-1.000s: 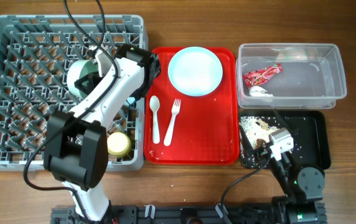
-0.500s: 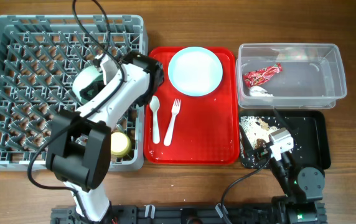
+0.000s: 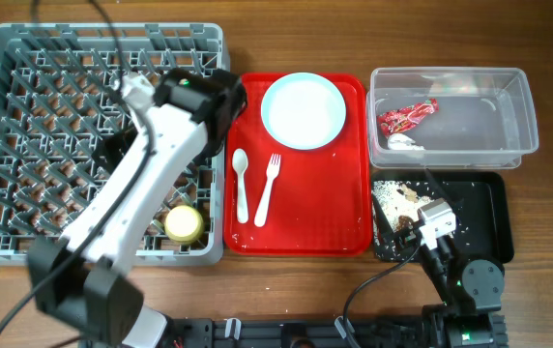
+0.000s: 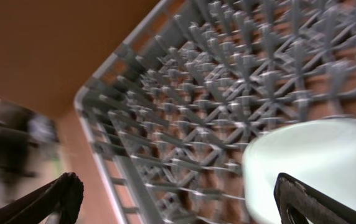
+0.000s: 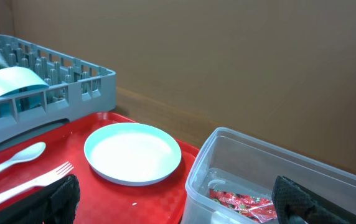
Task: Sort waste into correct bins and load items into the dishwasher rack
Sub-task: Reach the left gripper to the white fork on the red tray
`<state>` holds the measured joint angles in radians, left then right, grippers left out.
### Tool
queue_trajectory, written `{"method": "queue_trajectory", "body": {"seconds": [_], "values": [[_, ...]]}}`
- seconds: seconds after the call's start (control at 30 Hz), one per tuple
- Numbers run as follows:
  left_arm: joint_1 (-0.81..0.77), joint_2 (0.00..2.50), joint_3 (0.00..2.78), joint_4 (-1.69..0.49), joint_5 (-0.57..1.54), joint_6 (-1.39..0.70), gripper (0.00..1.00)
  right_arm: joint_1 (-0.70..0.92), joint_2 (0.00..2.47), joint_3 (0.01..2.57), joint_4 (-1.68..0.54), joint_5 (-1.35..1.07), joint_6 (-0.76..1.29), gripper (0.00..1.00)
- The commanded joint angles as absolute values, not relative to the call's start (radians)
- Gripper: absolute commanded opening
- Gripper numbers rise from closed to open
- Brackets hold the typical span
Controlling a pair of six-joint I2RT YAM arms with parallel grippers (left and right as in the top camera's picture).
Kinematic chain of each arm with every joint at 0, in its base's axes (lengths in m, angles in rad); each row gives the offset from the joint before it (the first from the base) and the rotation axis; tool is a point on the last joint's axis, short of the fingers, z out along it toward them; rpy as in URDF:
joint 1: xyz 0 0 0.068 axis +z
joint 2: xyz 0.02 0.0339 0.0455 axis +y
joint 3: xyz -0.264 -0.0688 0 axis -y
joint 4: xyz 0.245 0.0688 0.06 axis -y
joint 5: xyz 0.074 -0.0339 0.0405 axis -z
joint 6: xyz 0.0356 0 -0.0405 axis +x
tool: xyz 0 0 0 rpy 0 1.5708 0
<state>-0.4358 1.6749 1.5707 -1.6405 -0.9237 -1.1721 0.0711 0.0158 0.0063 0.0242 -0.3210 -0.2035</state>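
Note:
My left gripper (image 4: 181,199) hangs open over the grey dishwasher rack (image 3: 25,145), and nothing sits between its fingers. A mint green bowl (image 4: 315,168) rests in the rack just beside the right finger. A yellow cup (image 3: 184,223) stands in the rack's near right corner. The pale blue plate (image 3: 303,110), white spoon (image 3: 241,184) and fork (image 3: 268,188) lie on the red serving tray (image 3: 344,217). The red wrapper (image 3: 407,117) and napkin (image 3: 404,142) are in the clear tub (image 3: 520,97). Food scraps (image 3: 397,198) lie in the black tray (image 3: 484,208). My right gripper (image 5: 178,199) is open and empty above that tray.
The left arm (image 3: 131,193) stretches diagonally across the rack's right half and hides part of it. The rack's upright pegs (image 4: 184,99) fill the left wrist view. The tub stands just behind the black tray, to the right of the red tray.
The left gripper has opened and let go of the mint bowl in the rack, and its arm has swung and risen over the rack. The right arm has not moved.

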Motion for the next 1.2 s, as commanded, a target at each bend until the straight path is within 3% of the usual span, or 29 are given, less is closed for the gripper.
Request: {"method": "queue_trajectory", "body": {"seconds": [0.0,0.07,0.1,0.23,0.4,0.53,0.67,0.73,0.93,1.17], "values": [[-0.435,1.600,1.591,-1.617,-0.816,-1.182,1.00,0.067,0.018,0.005,0.029,-0.337,-0.210,1.00],[-0.433,1.591,1.591,-1.612,-0.830,-1.182,0.96,0.067,0.018,0.005,0.029,-0.337,-0.210,1.00],[-0.432,1.592,1.590,-1.604,-0.820,-1.181,0.88,0.067,0.018,0.005,0.030,-0.337,-0.210,1.00],[-0.464,1.594,1.586,-1.380,-0.380,-0.793,0.80,0.067,0.018,0.005,0.029,-0.337,-0.210,1.00],[-0.622,1.600,1.468,-1.276,-0.229,-0.757,0.82,0.067,0.018,0.005,0.029,-0.337,-0.210,1.00],[-0.693,1.601,1.210,-0.957,-0.043,-0.651,0.69,0.067,0.018,0.005,0.029,-0.337,-0.210,1.00],[-0.705,1.601,1.047,-0.768,-0.023,-0.625,0.68,0.067,0.018,0.005,0.029,-0.337,-0.210,1.00],[-0.704,1.602,1.015,-0.677,-0.023,-0.517,0.66,0.067,0.018,0.005,0.029,-0.337,-0.210,1.00],[-0.699,1.737,1.013,-0.589,-0.081,-0.449,0.61,0.067,0.018,0.005,0.030,-0.337,-0.210,1.00],[-0.659,1.798,1.013,-0.573,-0.067,-0.448,0.47,0.067,0.018,0.005,0.030,-0.337,-0.210,1.00]]}}
